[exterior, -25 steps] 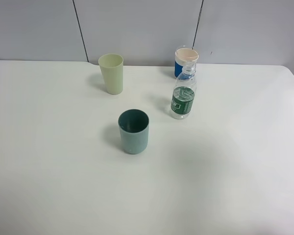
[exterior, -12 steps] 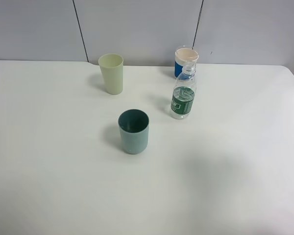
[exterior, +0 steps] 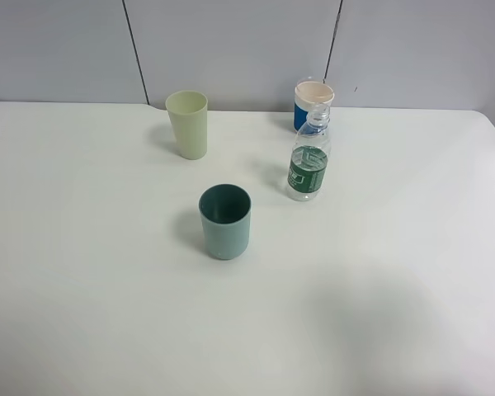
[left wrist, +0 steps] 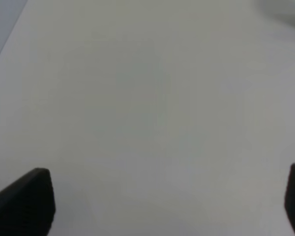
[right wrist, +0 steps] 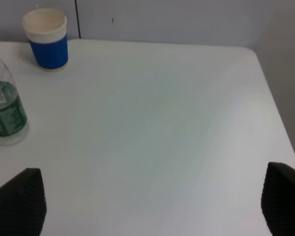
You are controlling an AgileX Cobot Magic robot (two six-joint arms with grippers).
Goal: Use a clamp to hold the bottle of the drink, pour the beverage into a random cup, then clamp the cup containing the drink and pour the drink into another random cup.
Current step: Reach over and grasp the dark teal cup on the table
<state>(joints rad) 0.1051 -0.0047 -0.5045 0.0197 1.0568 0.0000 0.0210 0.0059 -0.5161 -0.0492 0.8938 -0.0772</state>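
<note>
Nothing on the table [exterior: 82, 272] has shifted since the earlier pictures: the three cups and the bottle stand where they stood, and no arm has come into the high view.

On the left side, the left gripper [left wrist: 160, 201] hangs above bare white tabletop. Its two dark fingertips [left wrist: 22, 201] sit at opposite edges of the wrist view, so the jaws are spread wide with nothing between them.

Farther along, toward the back of the table, a pale green cup [exterior: 187, 124] stands upright. A teal cup [exterior: 225, 221] stands upright nearer the front and a little to the right of it, well apart from the other things, its mouth open to the camera.

Right of the middle stands the bottle [exterior: 308, 165], clear plastic with a green label, upright and untouched. A blue cup [exterior: 313, 103] with a white rim stands just behind it, close to the grey wall [exterior: 231, 41]. The right wrist view shows a gap of table between the two.

On the right side, the right gripper [right wrist: 150, 201] is also spread wide and holds nothing. Through its camera the bottle [right wrist: 5, 113] and the blue cup [right wrist: 46, 39] show off to one side, well apart from the jaws.
</note>
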